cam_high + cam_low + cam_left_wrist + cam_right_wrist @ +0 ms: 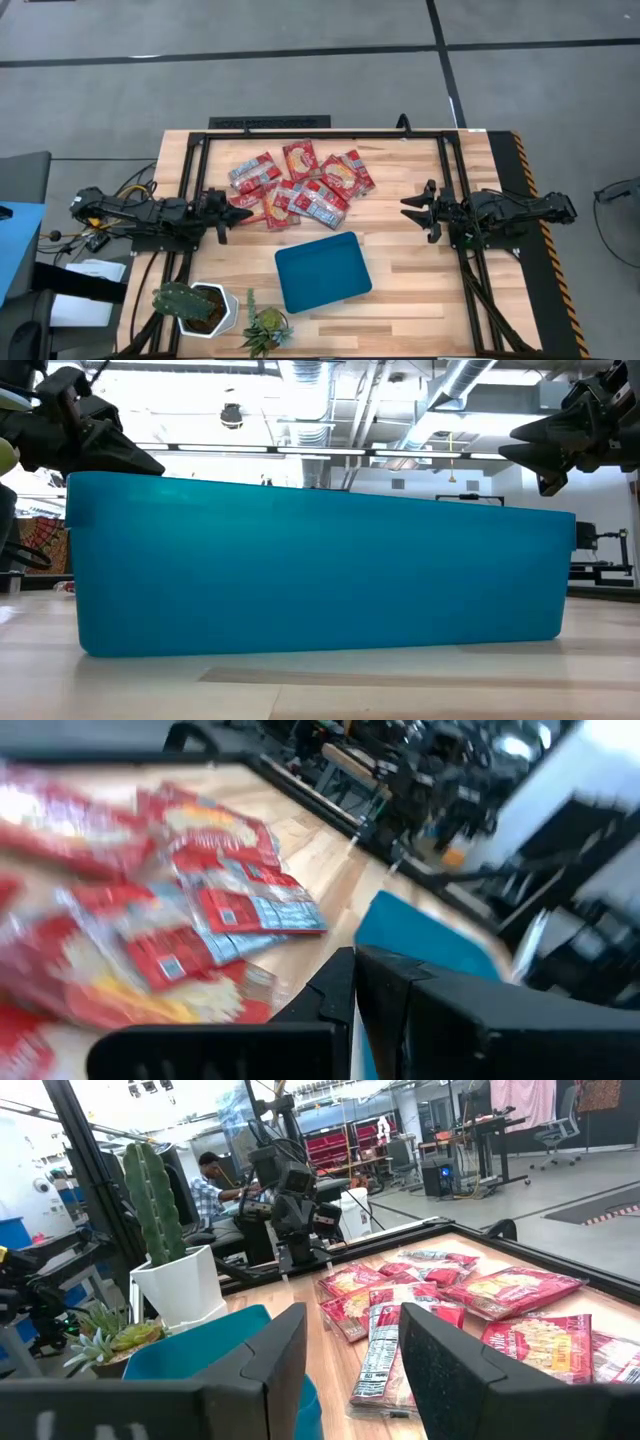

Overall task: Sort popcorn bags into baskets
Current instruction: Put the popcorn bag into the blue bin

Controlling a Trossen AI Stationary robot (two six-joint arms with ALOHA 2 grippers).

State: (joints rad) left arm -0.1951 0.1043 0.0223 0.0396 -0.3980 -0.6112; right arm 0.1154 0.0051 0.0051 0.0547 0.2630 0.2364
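The teal tray (pixel 322 272) sits on the wooden table (pixel 420 290), and everything else is placed from it. The popcorn bags (pixel 300 186) lie in an overlapping heap on the table just beyond the tray's far edge, none inside it. The left gripper (pixel 238 211) hovers at the left end of that heap, beyond the tray's far left corner, its fingers drawn almost together and holding nothing. The right gripper (pixel 408 208) hangs well apart from the tray, past its far right corner, with its fingers spread and empty. A white pot with a cactus (pixel 190 306) stands left of the tray, a small succulent (pixel 266 327) just beside it.
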